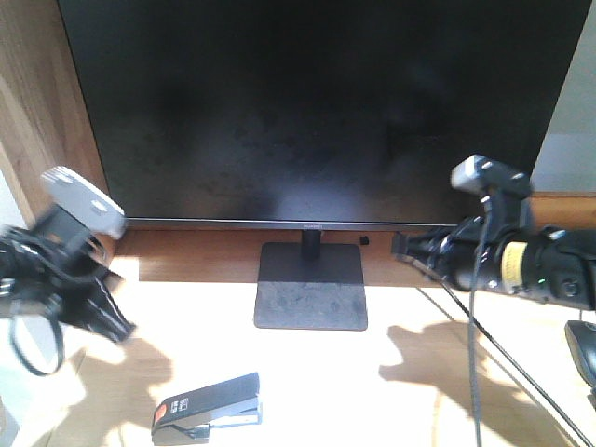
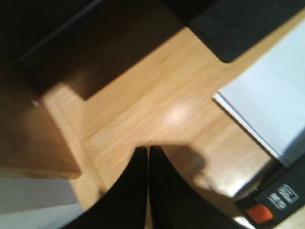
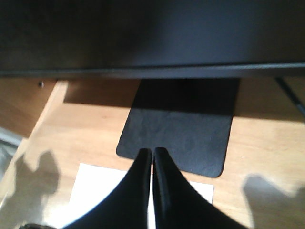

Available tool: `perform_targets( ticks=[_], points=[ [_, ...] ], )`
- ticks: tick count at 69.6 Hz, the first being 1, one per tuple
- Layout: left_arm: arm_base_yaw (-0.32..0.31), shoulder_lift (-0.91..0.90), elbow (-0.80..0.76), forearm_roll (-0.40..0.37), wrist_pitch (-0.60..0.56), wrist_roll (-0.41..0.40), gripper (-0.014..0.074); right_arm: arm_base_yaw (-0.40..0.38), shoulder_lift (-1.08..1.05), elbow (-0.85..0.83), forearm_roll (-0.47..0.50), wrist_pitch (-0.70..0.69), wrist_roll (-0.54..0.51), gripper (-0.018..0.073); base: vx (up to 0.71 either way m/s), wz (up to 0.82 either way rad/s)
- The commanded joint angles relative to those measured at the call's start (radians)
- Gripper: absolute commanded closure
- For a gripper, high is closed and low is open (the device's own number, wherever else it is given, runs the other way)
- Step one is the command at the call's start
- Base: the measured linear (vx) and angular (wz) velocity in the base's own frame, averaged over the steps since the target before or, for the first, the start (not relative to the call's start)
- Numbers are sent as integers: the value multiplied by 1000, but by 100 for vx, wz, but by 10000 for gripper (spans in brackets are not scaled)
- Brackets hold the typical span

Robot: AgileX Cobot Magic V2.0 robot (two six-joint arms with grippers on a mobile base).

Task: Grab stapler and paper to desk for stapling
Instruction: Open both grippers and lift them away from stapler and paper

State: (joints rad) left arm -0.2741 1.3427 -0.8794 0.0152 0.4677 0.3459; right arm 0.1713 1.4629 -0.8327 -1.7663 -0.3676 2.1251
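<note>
The stapler point(image 1: 209, 406) lies on the table point(image 1: 419, 400) at the near left, touching the paper point(image 2: 271, 105), which lies before the monitor stand point(image 1: 310, 284). Both grippers, left point(image 2: 148, 157) and right point(image 3: 152, 160), hover above the table with jaws clenched, holding nothing.

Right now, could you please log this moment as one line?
left gripper shut, empty | right gripper shut, empty | stapler and paper on desk
</note>
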Motion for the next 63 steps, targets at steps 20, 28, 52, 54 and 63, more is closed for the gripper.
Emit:
perform_targets(
  ticks=[20,28,52,54,63],
  points=[
    [-5,-188,129,161,-243,-252,603,-4,-277,186,-18,201,-80,565,0,0],
    [-5,-268,198,161,-317,-252,603,-4,-405,255,-18,202,-141,565,0,0],
    [-5,-517,334,158,-384,-253,603,-4,-766,390,-18,202,-170,565,0,0],
    [-5,-539,345,158,-384,-253,603,-4,-791,401,-18,201,-180,565,0,0],
    [-5,-663,395,157,-378,-253,603,-4,-906,458,-18,200,-198,565,0,0]
  ],
)
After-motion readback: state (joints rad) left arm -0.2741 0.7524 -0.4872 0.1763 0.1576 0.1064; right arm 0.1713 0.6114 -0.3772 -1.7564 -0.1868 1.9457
